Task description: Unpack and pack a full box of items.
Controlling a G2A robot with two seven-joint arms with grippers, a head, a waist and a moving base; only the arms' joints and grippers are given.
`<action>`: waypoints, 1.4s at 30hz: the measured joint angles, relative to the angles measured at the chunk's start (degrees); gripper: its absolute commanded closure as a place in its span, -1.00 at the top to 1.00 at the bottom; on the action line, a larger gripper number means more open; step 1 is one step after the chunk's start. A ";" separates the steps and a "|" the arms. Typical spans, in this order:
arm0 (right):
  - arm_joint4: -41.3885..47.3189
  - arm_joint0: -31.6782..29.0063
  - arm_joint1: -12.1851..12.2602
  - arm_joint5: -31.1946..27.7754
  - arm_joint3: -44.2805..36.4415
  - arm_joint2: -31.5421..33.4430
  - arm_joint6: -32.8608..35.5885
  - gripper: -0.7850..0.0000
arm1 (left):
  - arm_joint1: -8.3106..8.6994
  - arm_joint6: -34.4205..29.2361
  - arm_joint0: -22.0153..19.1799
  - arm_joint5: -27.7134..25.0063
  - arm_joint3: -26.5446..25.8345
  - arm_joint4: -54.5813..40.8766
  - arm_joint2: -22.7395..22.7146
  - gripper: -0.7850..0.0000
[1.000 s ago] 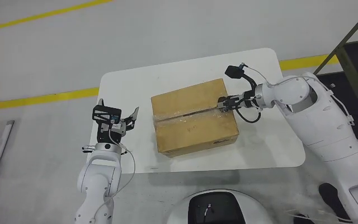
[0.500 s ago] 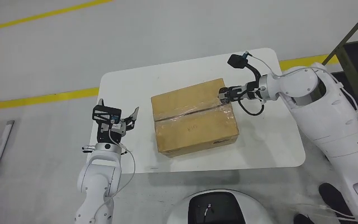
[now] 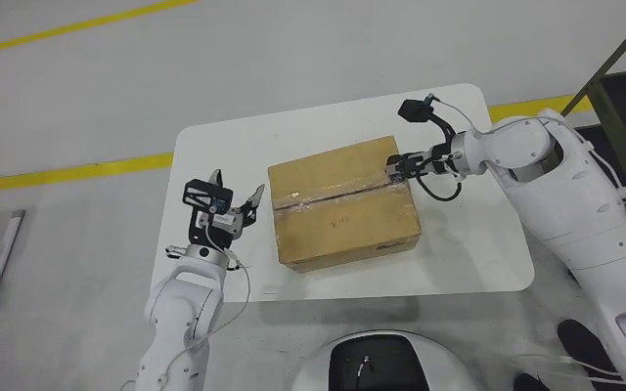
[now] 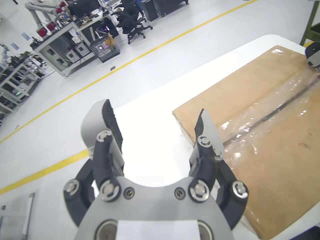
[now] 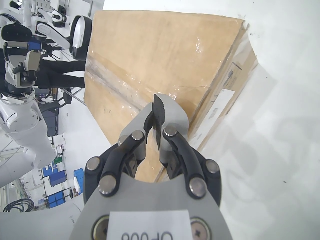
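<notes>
Matt cardboard box (image 3: 342, 203), glossy tape (image 4: 272, 111)

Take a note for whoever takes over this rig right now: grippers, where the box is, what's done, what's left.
Left gripper: open, over the table, beside one end of the box.
Right gripper: shut, tips at the tape seam on the box's opposite end; pinching tape or not, cannot tell.
Box: mid-table, flaps closed and taped.
Done: nothing unpacked.
Left: open, unpack, repack.
</notes>
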 measured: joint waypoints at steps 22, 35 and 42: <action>0.04 -0.37 0.72 0.01 0.01 0.25 -0.42 -1.00 | -0.97 -5.01 -4.77 -2.90 6.40 -2.00 10.31 -1.00; 0.10 -0.82 1.07 0.28 -0.79 0.08 -0.58 -0.67 | -1.39 -10.42 -6.98 -0.38 10.07 0.16 12.24 -1.00; 0.13 -0.99 1.39 0.62 -1.56 0.62 -0.72 -0.26 | -1.46 -10.89 -6.85 -0.26 9.48 0.22 12.34 -1.00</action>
